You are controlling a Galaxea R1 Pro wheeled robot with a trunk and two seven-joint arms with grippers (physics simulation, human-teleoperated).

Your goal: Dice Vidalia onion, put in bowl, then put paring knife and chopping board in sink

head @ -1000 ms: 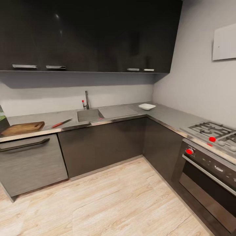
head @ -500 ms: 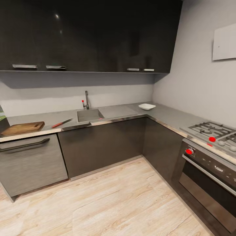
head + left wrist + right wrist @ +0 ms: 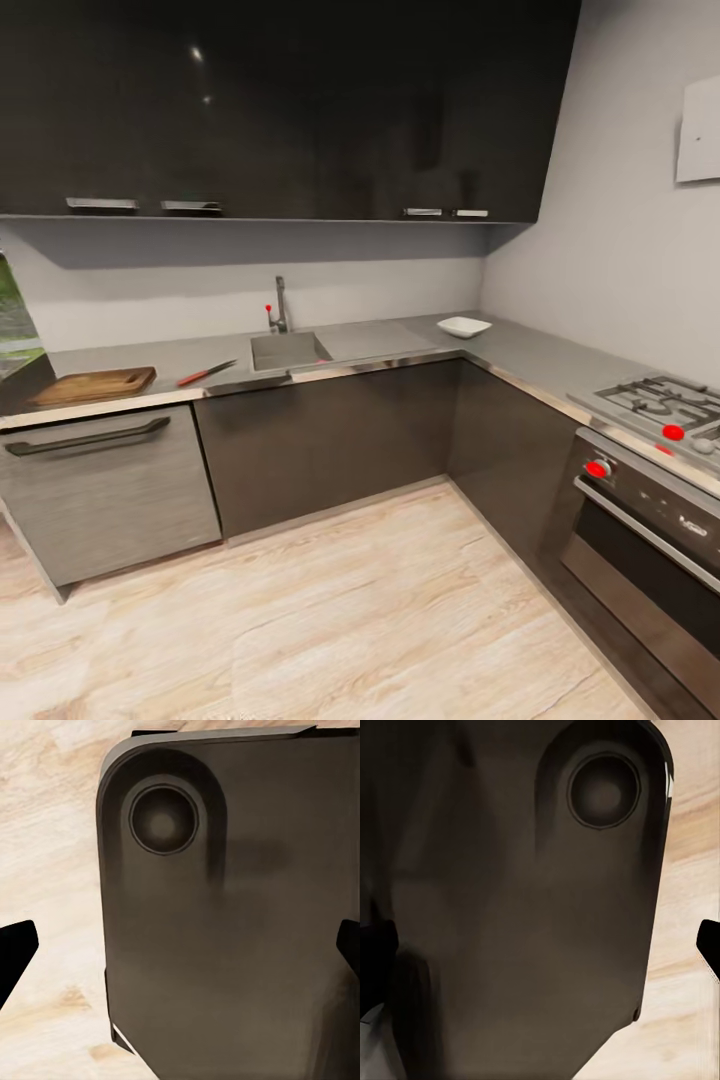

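- Three task items rest on the grey L-shaped countertop (image 3: 400,340) in the head view, all well apart from the robot across a pale wood floor (image 3: 380,610).
- Chopping board (image 3: 95,385): brown, lying flat at the far left of the worktop, above a grey appliance front with a dark bar handle (image 3: 85,437).
- Paring knife (image 3: 206,373): red-orange handle, dark blade, lying flat between the board and the sink, touching neither.
- Sink (image 3: 289,351): steel basin set into the worktop, with its chrome tap (image 3: 279,306) behind and the flat drainboard to its right.
- Vidalia onion: possibly the faint pinkish speck at the basin's right edge; too small to tell.
- Bowl (image 3: 464,326): shallow and white, near the inner corner of the worktop, right of the drainboard.
- Hob and oven (image 3: 650,470): at the near right, with red knobs.
- Left gripper (image 3: 180,952): in the left wrist view, dark fingertips (image 3: 15,949) sit at opposite edges of the picture, spread wide and holding nothing, over a dark rounded part of the robot's own body (image 3: 225,915).
- Right gripper (image 3: 540,945): in the right wrist view, likewise spread, one fingertip at each edge, nothing between them.
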